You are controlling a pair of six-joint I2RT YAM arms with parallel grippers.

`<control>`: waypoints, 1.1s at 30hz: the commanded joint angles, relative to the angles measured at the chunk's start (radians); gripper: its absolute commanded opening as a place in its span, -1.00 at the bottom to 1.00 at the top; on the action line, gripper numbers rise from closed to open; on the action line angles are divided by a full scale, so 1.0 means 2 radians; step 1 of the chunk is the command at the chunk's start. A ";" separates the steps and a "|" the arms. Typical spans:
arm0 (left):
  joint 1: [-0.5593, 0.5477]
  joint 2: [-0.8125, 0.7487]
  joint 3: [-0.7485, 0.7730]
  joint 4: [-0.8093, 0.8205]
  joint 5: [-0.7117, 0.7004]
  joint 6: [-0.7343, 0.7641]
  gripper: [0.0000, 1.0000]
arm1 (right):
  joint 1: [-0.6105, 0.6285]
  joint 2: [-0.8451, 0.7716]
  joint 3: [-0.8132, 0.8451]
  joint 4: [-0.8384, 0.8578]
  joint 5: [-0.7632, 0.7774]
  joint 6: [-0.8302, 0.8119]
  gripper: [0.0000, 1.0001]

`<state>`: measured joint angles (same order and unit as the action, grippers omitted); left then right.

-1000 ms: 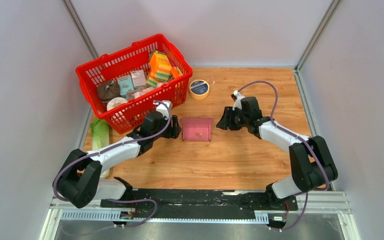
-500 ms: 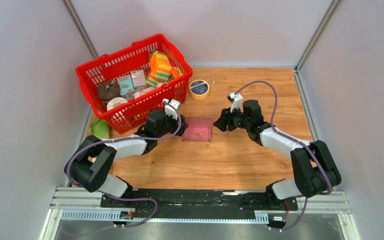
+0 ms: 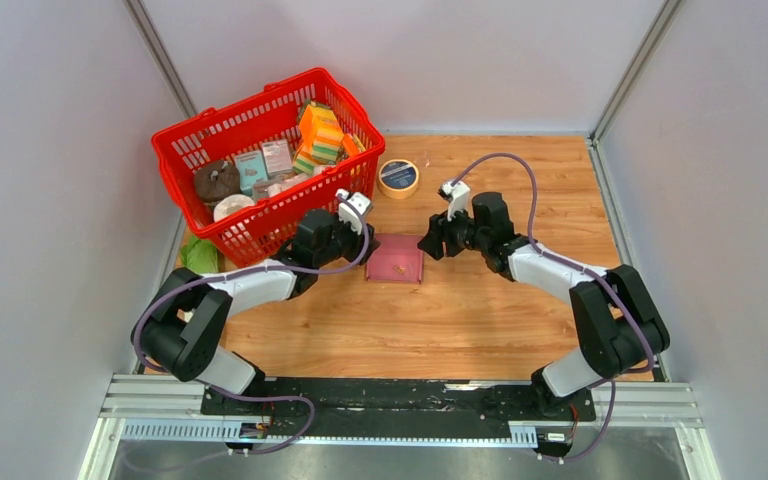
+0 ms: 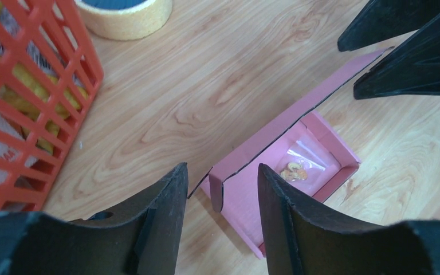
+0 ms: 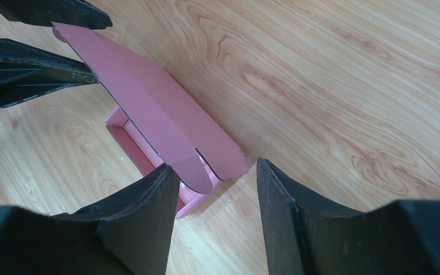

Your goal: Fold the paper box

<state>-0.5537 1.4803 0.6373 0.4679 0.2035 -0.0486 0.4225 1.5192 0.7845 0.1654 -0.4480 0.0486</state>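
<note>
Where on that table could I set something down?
Widest bare wood: nearer than the pink box. Also the far right corner, past the tape roll. Crowded: beside the red basket, and around the box, flanked by left pincer and right pincer.

Black-and-white arms point(image 3: 250, 286), purple cables point(image 3: 506, 157)

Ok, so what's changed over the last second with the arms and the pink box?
Both arms closed in on the paper box. The left gripper swung away and right to its far left corner, and the right gripper slid left to its far right corner. Both are open, straddling the raised lid's ends, gripping nothing. The box, red basket and tape roll stayed put.
</note>
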 commanded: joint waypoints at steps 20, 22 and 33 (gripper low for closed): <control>0.005 0.016 0.061 -0.071 0.027 0.004 -0.54 | 0.039 0.000 0.023 -0.014 0.088 0.012 -0.71; 0.004 0.015 0.060 -0.065 0.022 -0.022 -0.67 | 0.041 -0.001 0.020 -0.010 0.097 0.032 -0.76; -0.044 0.009 0.072 -0.087 -0.137 -0.134 -0.91 | 0.100 -0.002 0.004 -0.005 0.244 0.121 -1.00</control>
<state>-0.5930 1.5135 0.7319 0.3187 0.0944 -0.2089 0.5636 1.5227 0.8059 0.1345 -0.1131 0.2096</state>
